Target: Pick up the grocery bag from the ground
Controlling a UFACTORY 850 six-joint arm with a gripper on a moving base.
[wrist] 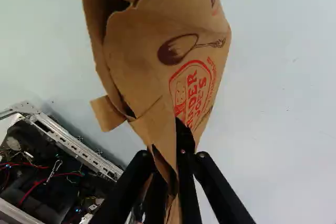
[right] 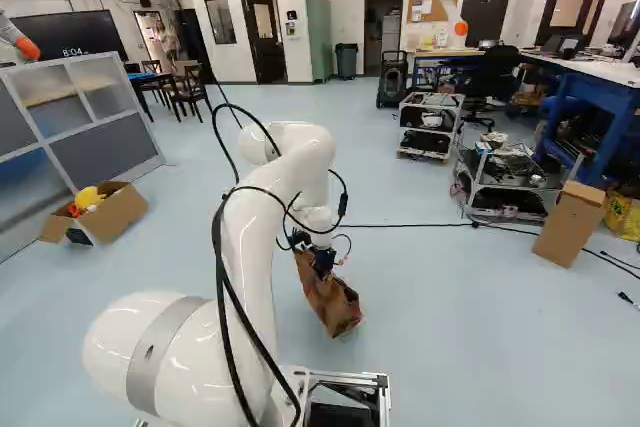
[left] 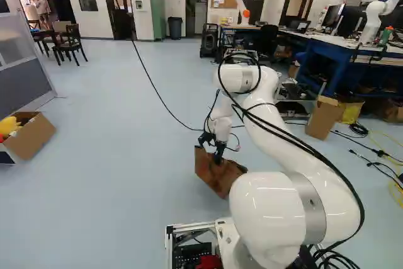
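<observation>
My gripper (left: 213, 147) points down ahead of the base in the left base view, at the top of the brown paper grocery bag (left: 218, 177). The bag (right: 330, 299) hangs tilted below the arm in the right base view; whether its lower end touches the floor I cannot tell. In the wrist view the black fingers of the gripper (wrist: 172, 156) are shut on the bag's crumpled edge, with paper pinched between them. The printed bag (wrist: 157, 51) spreads out ahead of the fingertips, creased and partly folded.
A cardboard box with yellow and red things (right: 112, 209) stands by the grey partition (right: 90, 137). Metal carts (right: 505, 182) and an upright carton (right: 570, 224) stand ahead on the right. A black cable crosses the floor. Another robot (left: 247, 1) is at the back. The base frame (wrist: 68, 142) lies beside the bag.
</observation>
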